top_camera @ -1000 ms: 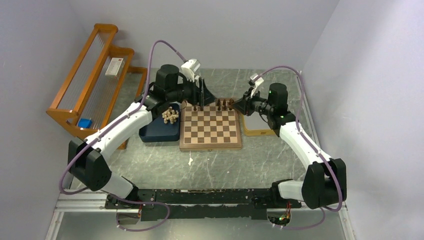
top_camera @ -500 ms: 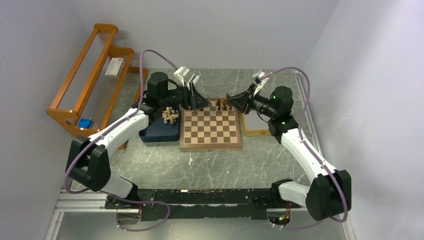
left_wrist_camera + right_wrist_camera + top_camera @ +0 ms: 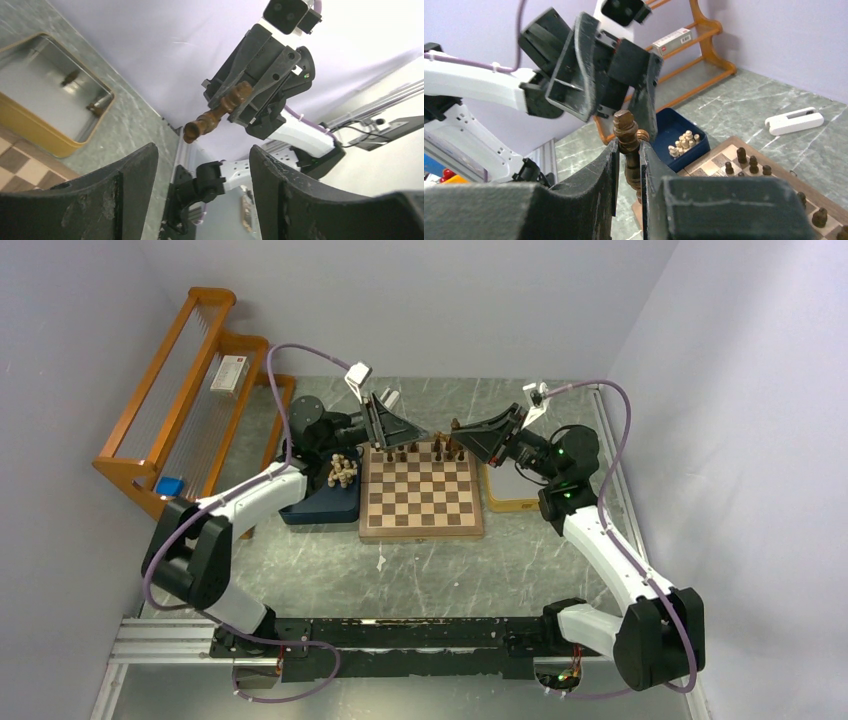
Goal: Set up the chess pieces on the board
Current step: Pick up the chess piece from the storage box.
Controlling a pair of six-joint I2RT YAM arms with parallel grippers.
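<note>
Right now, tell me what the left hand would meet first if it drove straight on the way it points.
Probably the dark brown chess piece clamped in the right hand, which faces it head-on. The left hand is open and empty. The depth between them is unclear.

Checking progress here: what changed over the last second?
Both pincers rose from the far edge of the board and tilted up to face each other; the left pincer is open, the right pincer still shut on a dark piece. The board and pale pieces in the blue tray stayed put.
</note>
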